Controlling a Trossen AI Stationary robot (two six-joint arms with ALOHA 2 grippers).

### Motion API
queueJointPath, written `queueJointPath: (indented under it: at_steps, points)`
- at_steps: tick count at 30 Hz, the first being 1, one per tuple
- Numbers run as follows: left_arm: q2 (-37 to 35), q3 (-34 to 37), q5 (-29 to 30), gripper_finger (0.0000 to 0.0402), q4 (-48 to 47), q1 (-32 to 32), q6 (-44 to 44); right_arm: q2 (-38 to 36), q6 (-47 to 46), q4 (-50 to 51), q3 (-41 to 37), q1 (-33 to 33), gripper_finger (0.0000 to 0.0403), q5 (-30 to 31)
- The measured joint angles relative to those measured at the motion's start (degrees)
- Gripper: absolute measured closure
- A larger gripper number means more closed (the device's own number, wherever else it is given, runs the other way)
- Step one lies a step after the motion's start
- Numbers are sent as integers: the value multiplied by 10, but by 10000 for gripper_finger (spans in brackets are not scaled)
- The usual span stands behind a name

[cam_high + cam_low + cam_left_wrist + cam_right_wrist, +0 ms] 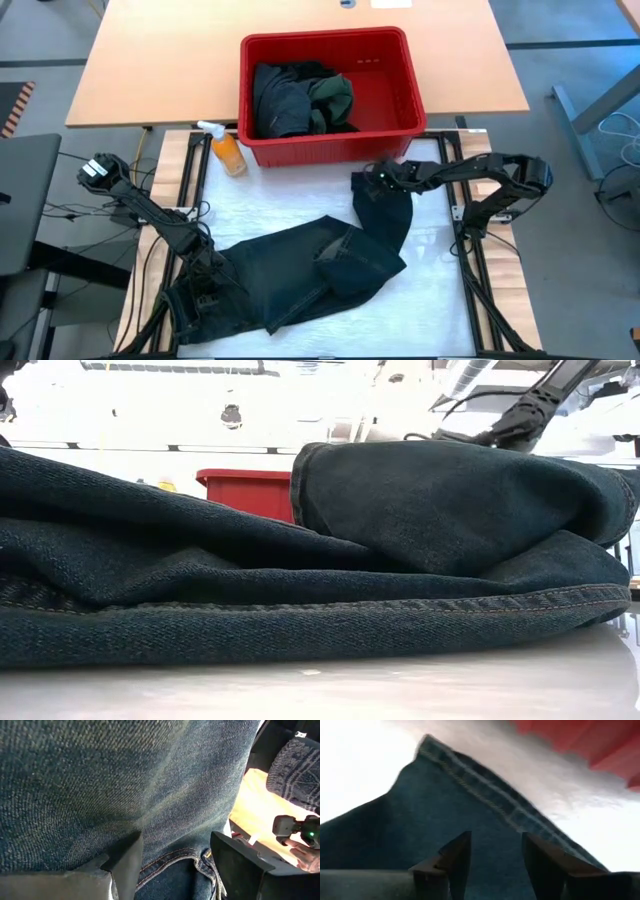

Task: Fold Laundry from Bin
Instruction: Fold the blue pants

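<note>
A white worktop [250,215] framed by dark rails fills the lower half of the high view; a tan table [150,60] lies behind it, grey floor at either side. The bin [400,115] straddles the seam of the two, upper centre, with laundry [295,98] heaped in its left half and its right half bare red. An orange bottle [228,152] stands just left of the bin's front corner. Dark jeans [320,265] sprawl from lower left to centre right, one leg reaching up toward the bin; bare worktop remains at upper left and along the right rail.

The left tool [205,290], lower left, rests on the jeans with its jaws apart; its wrist view shows denim and a stitched seam between the fingers [127,865]. The right tool [378,180] hovers over the leg's hem just before the bin, jaws parted and holding nothing; its wrist view shows the hem [485,795] and a red blur of bin above.

The low view alone shows the jeans' folded bulk hiding all but a corner of the bin [250,490]. No writing is legible.
</note>
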State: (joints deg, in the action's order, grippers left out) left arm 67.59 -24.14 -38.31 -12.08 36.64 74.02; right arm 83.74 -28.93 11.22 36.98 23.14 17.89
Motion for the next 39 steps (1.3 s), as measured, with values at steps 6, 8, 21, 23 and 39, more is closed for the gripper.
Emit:
queueJointPath:
  at_steps: [6, 8, 21, 23, 39]
  points:
    - [0, 0, -4, 178, 0, 0, 2, 31, -10, -8, -23, 20, 234, -42]
    - [0, 0, -3, 178, 0, 0, 2, 58, -16, -7, -22, 13, 259, -53]
    - [0, 0, 13, 178, 0, 0, 4, -150, -141, 334, 31, -16, 384, 55]
    - [0, 0, 14, 178, 0, 0, 4, -211, -196, 423, 41, -17, 384, 132]
    - [0, 0, 17, 178, 0, 0, 31, -393, -212, 576, 57, 177, 384, 315]
